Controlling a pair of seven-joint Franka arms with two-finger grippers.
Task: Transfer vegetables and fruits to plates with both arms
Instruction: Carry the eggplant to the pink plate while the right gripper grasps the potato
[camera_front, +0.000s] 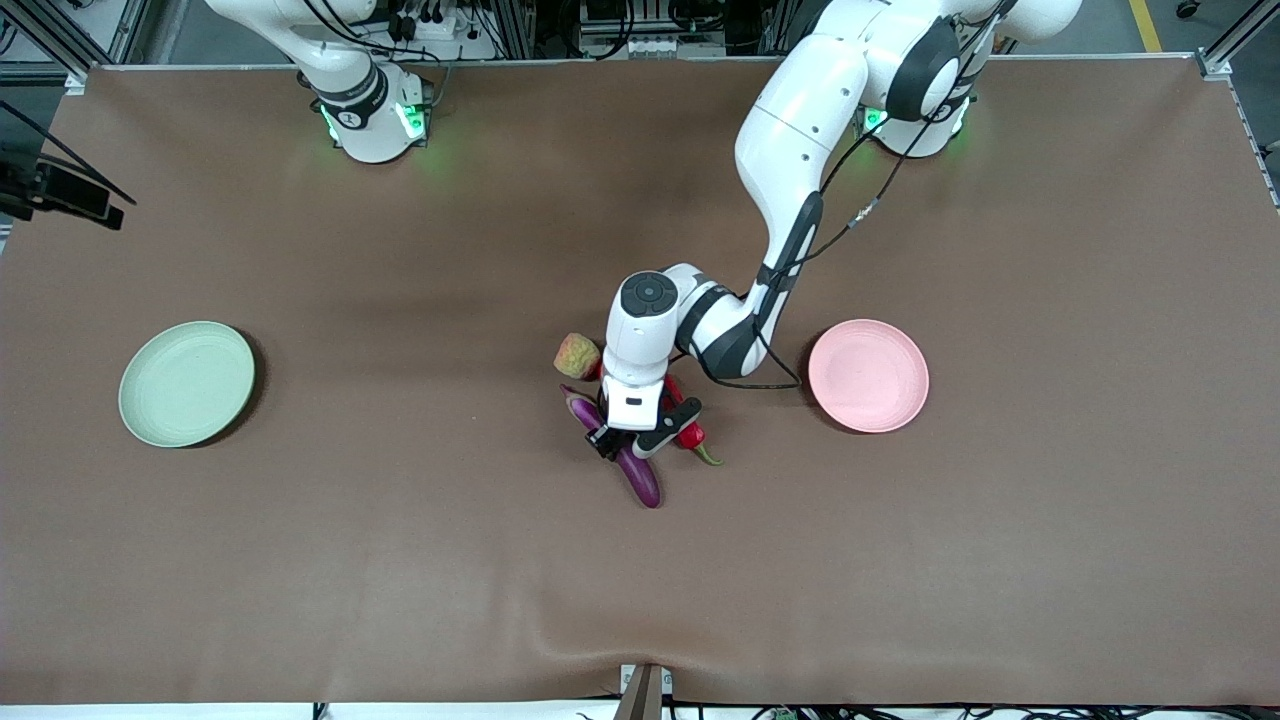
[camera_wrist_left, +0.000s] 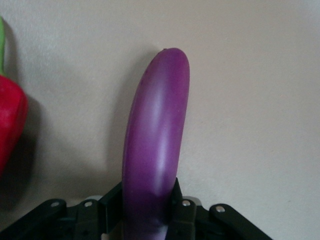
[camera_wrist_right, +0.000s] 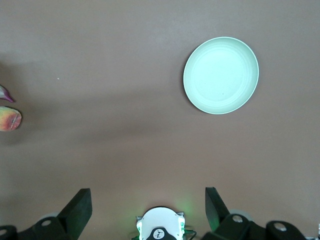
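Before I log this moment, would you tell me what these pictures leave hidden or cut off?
- Pomegranate: front view, almost wholly hidden under the left arm's wrist.
- Chili pepper: front view, partly covered by the left gripper, shut on the eggplant; left wrist view, cut by the edge.
- Peach: right wrist view, cut by the edge.
- Right gripper: open, cut by the edge of the front view.
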